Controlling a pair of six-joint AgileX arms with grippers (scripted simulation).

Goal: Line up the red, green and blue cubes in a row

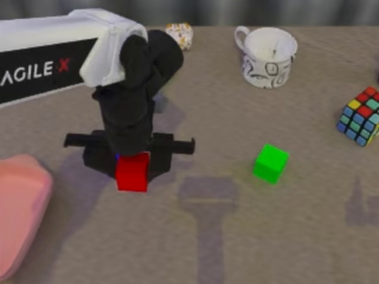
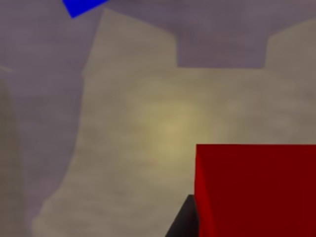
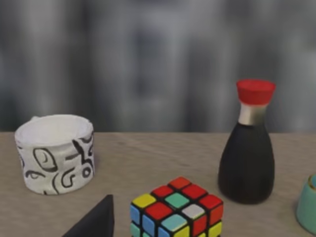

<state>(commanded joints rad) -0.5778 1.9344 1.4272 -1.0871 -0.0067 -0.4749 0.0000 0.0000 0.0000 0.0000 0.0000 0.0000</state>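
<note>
My left gripper (image 1: 131, 168) is shut on the red cube (image 1: 131, 174), holding it above the table at the left of centre; in the left wrist view the red cube (image 2: 256, 192) fills a corner beside one dark finger (image 2: 183, 222). The blue cube (image 2: 81, 6) lies on the table just behind, almost wholly hidden under the gripper in the top view. The green cube (image 1: 270, 163) sits alone right of centre. My right arm is parked outside the top view; one dark finger (image 3: 98, 222) shows in its wrist view, well to one side, with nothing held.
A patterned white mug (image 1: 269, 56) and a speckled white block (image 1: 179, 34) stand at the back. The puzzle cube (image 1: 359, 116) is at the right edge, a pink object (image 1: 21, 207) at the left edge. A dark red-capped bottle (image 3: 247, 158) stands behind the puzzle cube.
</note>
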